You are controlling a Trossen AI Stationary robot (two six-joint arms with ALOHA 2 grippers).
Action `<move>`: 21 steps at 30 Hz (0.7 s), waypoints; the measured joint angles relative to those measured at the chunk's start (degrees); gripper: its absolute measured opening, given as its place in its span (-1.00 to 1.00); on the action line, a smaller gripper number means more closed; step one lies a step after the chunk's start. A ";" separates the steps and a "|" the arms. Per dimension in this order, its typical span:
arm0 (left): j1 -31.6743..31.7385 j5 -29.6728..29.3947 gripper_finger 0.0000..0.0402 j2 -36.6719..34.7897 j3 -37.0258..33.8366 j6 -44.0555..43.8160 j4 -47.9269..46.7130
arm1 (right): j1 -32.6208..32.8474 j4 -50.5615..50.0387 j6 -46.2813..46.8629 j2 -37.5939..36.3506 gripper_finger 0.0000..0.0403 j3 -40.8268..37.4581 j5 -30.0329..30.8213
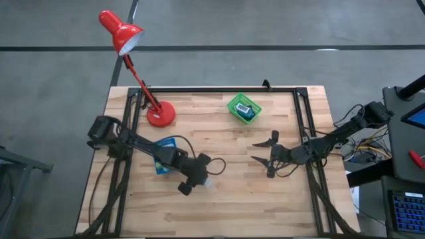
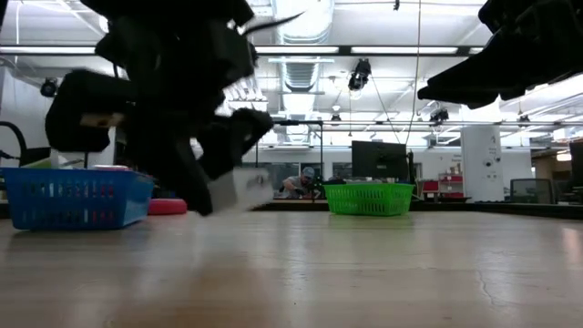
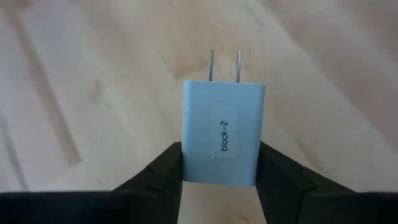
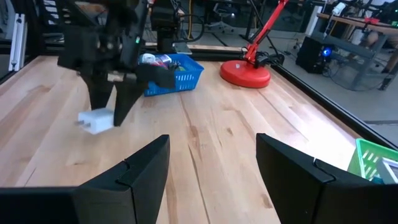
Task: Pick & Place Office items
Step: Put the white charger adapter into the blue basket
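My left gripper is shut on a white plug-in charger block with two metal prongs and a label reading "block-2". It hangs near the table's middle, just right of the blue tray, and also shows as the white block in the right wrist view. My right gripper stands open above the table's right half, nothing between its fingers. My left gripper pinches the block's two narrow side faces between its two fingers, at the end away from the prongs. The fingers slant downward, lying along the block. The prongs point away from the gripper. The block sits tilted, just above the tabletop.
A blue tray with items stands at the left. A green basket with items stands at the far middle. A red desk lamp's base sits at the far left. A black frame runs along the table's far and side edges.
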 joint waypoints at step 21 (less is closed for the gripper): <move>5.54 -4.31 -0.22 -18.69 -23.63 -5.52 50.06 | -0.04 11.49 -7.36 0.00 0.14 -0.49 0.05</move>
